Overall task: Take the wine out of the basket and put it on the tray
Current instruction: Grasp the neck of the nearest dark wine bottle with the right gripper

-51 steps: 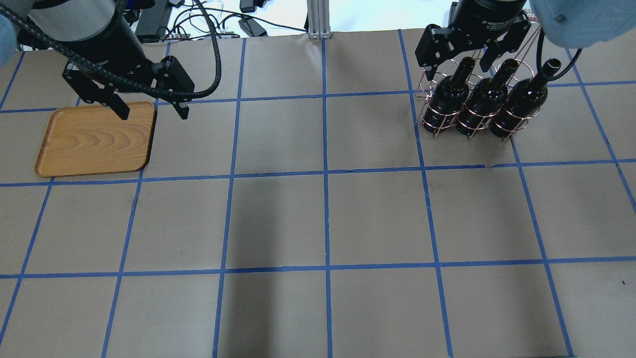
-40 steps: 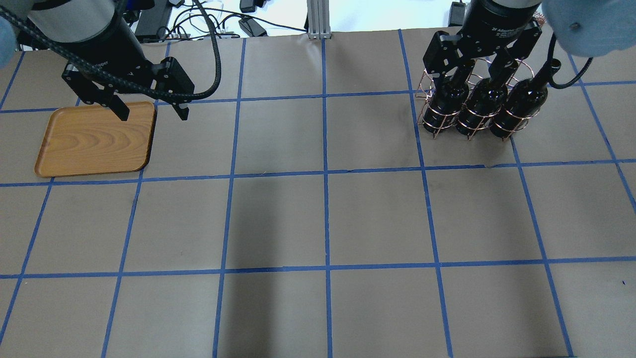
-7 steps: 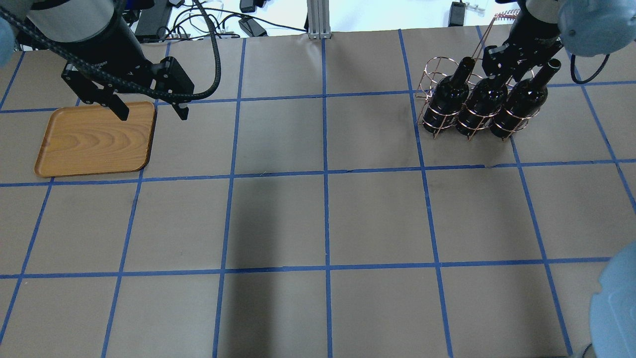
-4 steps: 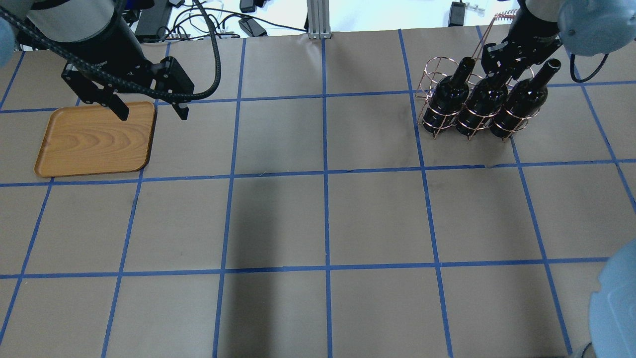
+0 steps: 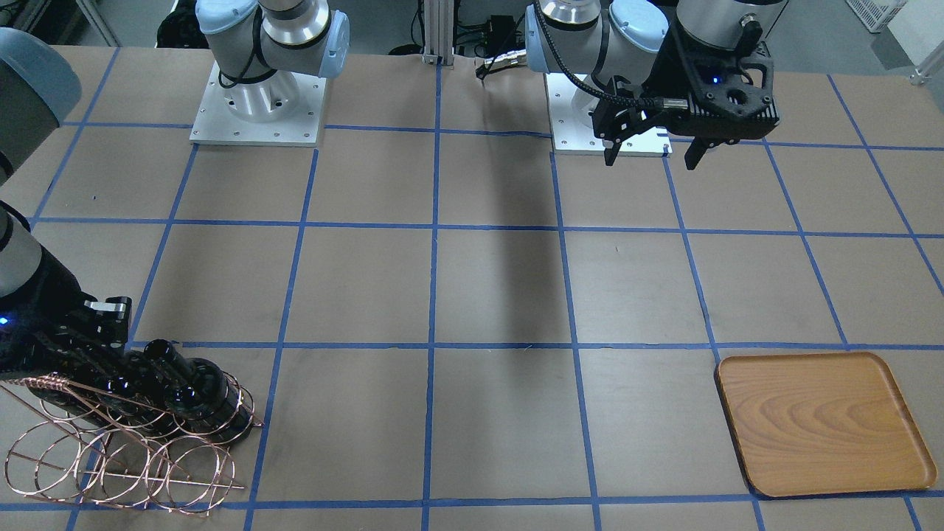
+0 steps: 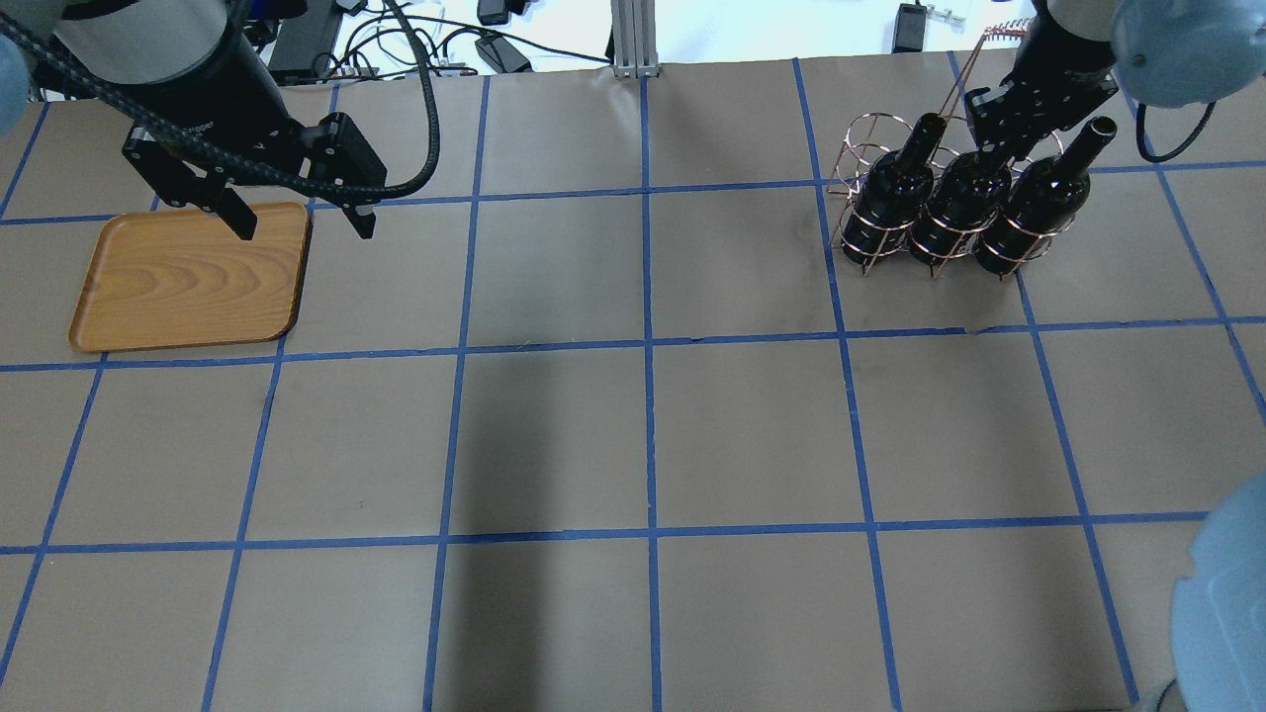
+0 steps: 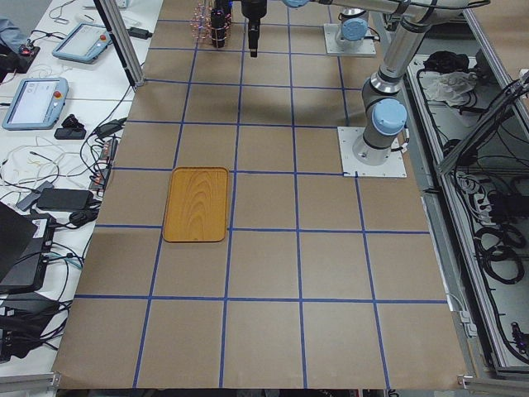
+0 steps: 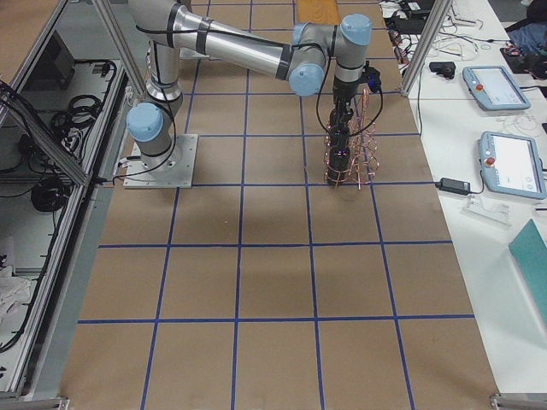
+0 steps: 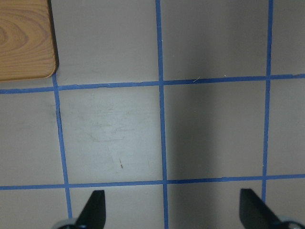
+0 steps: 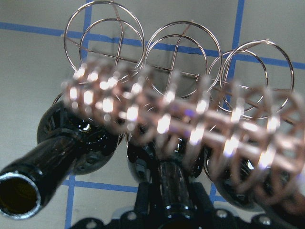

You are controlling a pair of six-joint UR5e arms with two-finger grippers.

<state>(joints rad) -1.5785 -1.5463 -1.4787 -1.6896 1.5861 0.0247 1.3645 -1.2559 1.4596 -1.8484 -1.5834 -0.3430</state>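
Three near-black wine bottles stand in the copper wire basket [image 6: 859, 148] at the far right; it also shows in the front view [image 5: 125, 464]. My right gripper [image 6: 992, 141] is shut on the neck of the middle bottle [image 6: 957, 206], between the left bottle [image 6: 895, 193] and the right bottle [image 6: 1034, 203]. In the right wrist view the neck sits between the fingers [image 10: 143, 205], behind the blurred twisted handle [image 10: 167, 119]. The wooden tray [image 6: 188, 282] lies bare at the far left. My left gripper [image 6: 305, 225] is open and empty, hovering high above bare table, to the right of the tray and nearer me.
Blue tape lines grid the brown table. Cables and power bricks [image 6: 495, 49] and an aluminium post [image 6: 631, 40] sit beyond the far edge. The two arm bases [image 5: 258, 103] stand on the robot's side. Teach pendants [image 8: 504, 162] lie on the side bench.
The right gripper has turned, come down and closed on the middle bottle's neck, and in the last second it has shifted slightly toward the far edge. The left arm has not moved.
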